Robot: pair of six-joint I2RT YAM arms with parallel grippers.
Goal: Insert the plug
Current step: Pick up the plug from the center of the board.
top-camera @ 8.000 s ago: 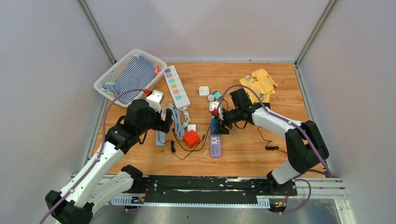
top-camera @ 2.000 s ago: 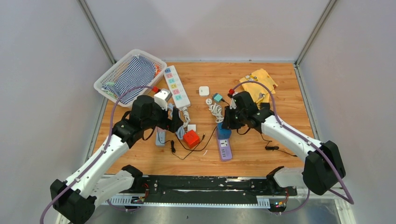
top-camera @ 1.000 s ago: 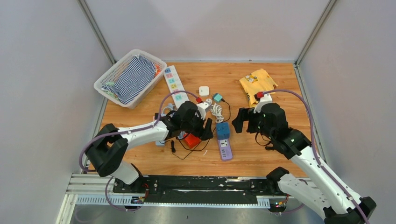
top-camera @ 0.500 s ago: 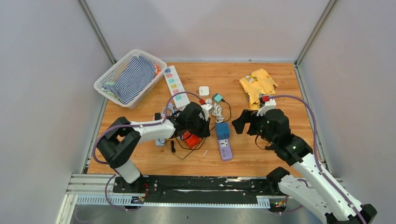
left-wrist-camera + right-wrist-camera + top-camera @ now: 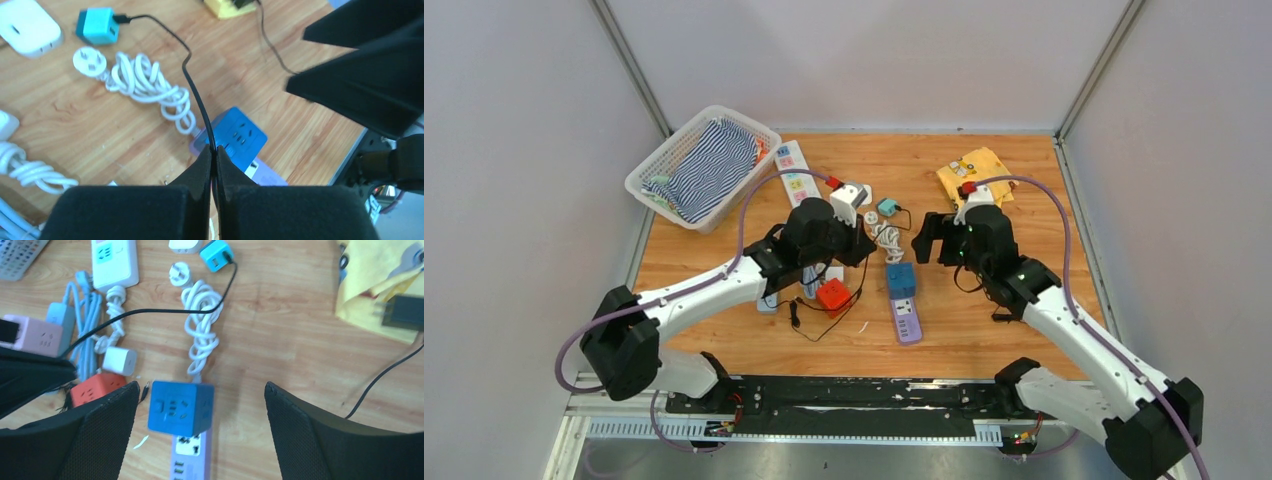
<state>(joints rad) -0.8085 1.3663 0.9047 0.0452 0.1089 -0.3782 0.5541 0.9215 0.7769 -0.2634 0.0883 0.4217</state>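
My left gripper [image 5: 213, 156] is shut on a thin black cable [image 5: 192, 85], pinched between the fingertips and held off the table. The cable runs to a teal charger cube [image 5: 97, 27] lying on the wood [image 5: 887, 208]. A blue cube socket [image 5: 181, 407] sits on the far end of a purple power strip [image 5: 192, 460], with a white coiled cord [image 5: 202, 330] and its round plug [image 5: 178, 273] beyond it. My right gripper [image 5: 202, 387] hangs open above the blue cube, touching nothing. In the top view the left gripper [image 5: 862, 252] and the right gripper [image 5: 924, 243] flank the blue cube [image 5: 900, 280].
A red cube socket [image 5: 832, 296] and a small white adapter [image 5: 120, 360] lie left of the strip, beside a pink socket [image 5: 32, 335] and pale blue cords. A white power strip [image 5: 794, 180] and a basket [image 5: 702, 165] are far left; yellow cloth [image 5: 974, 175] far right.
My left gripper has shut on the black cable after moving right towards the middle. The right arm has shifted slightly farther from its base, still open.
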